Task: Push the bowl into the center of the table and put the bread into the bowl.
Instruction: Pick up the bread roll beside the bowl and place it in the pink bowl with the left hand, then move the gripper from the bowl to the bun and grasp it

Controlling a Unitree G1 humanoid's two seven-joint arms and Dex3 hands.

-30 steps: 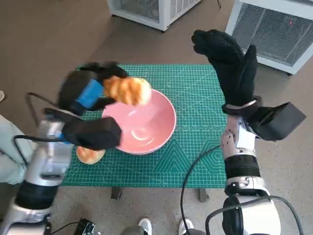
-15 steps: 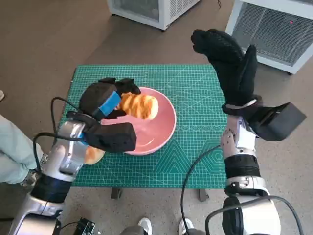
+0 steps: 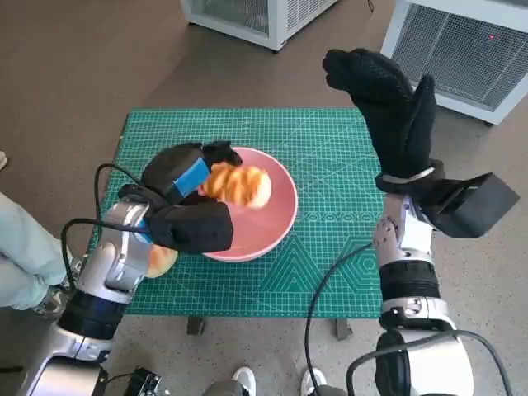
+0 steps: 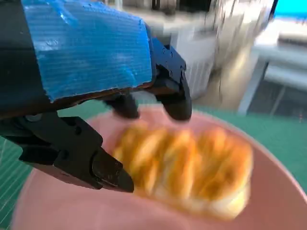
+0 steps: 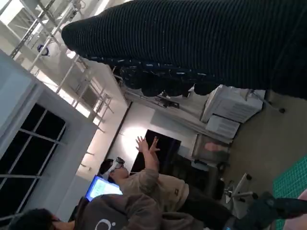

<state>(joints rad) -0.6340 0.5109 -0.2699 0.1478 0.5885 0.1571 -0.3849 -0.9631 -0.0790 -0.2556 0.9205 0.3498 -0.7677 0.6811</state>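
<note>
So the left hand (image 3: 183, 177) just swung the bread (image 3: 237, 183) in from the pink bowl's (image 3: 276, 216) far left rim to right over its middle, and it's letting it go above the bottom. Bowl sits about mid-table, so only the drop looks left; right hand (image 3: 388, 103) is raised past the bowl's far side, fingers apart, holding nothing.

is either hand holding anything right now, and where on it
The left hand is letting go of the bread at its end, over the pink bowl. The right hand holds nothing.

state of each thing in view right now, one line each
left hand: letting go of the bread over the bowl
right hand: raised off the table, open, empty
bread: being released into the bowl
pink bowl: upright near the table's middle
second bread: on the mat beside the bowl
</note>
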